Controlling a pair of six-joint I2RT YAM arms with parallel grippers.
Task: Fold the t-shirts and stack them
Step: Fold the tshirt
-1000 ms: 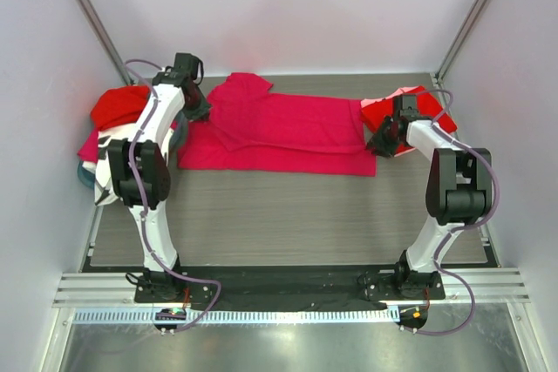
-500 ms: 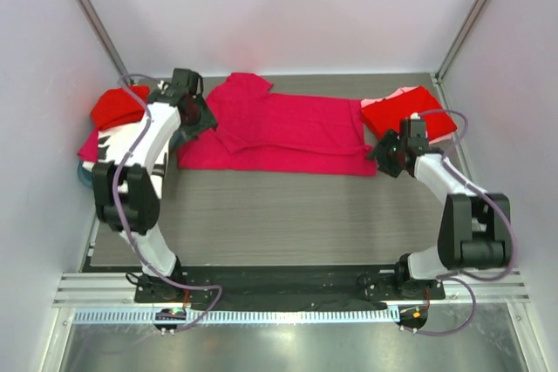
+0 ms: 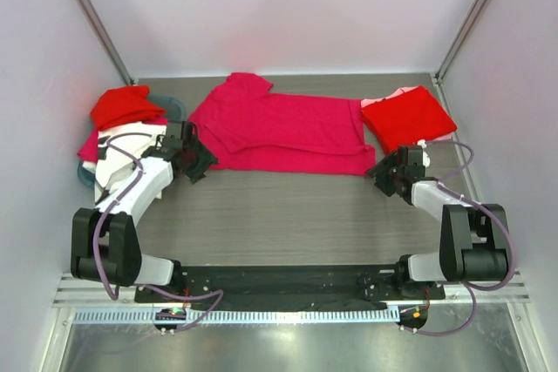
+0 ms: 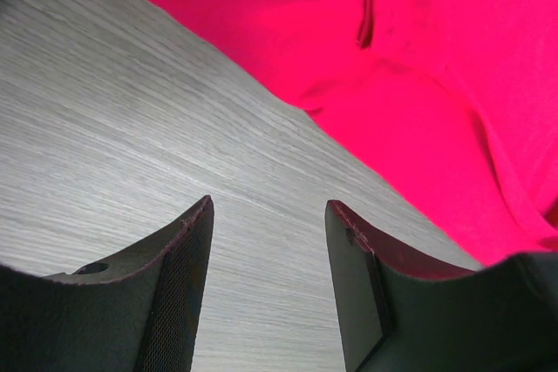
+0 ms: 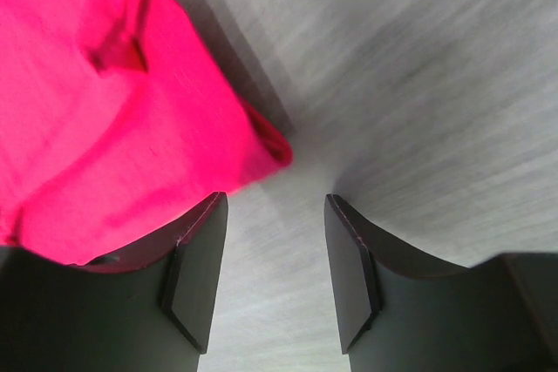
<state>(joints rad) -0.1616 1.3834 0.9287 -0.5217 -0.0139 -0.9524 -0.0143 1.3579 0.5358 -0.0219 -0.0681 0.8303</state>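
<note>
Currently a crimson-pink short-sleeved cloth t-shirt (image 3: 279, 132) lies spread flat, one sleeve folded in, toward 12 o'clock on the grey wood-grain desk (image 3: 288, 215). At its 8 o'clock corner the left claw (image 3: 200, 164) gapes empty; at 4 o'clock the right claw (image 3: 382, 173) does likewise.

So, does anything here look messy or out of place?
Mildly. The crimson t-shirt lying mid-table is folded unevenly: one sleeve sticks out at its far left corner and the layers' edges don't line up. At the left, unfolded shirts spill over the rim of the teal basket.
</note>
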